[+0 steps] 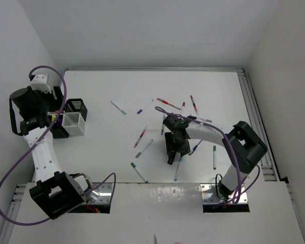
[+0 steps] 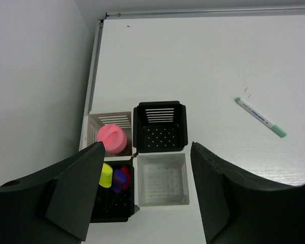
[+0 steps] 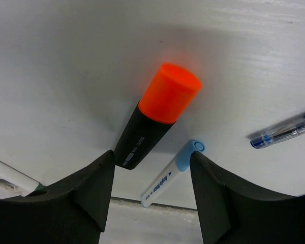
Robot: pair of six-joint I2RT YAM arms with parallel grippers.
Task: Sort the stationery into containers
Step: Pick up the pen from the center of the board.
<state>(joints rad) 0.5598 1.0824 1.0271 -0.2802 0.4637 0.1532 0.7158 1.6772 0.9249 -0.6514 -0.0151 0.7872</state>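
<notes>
Stationery is mostly unsorted: thin pens [image 1: 140, 136] lie scattered mid-table, and only a few caps show in the containers [image 2: 160, 116]. The left gripper [image 2: 146, 147] hangs wide and empty above them. The right gripper [image 3: 152, 154] is spread astride the orange-black highlighter [image 3: 157, 117], perhaps not touching it.

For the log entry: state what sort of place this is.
Probably a robot lab test cell: a white table boxed in by white walls, left arm and right arm bolted at its near edge, pens scattered across it.

Bright, even overhead light w/ soft shadow by orange highlighter [image 3: 157, 119]; wrist cams' near edges dark, slightly blurred.
</notes>
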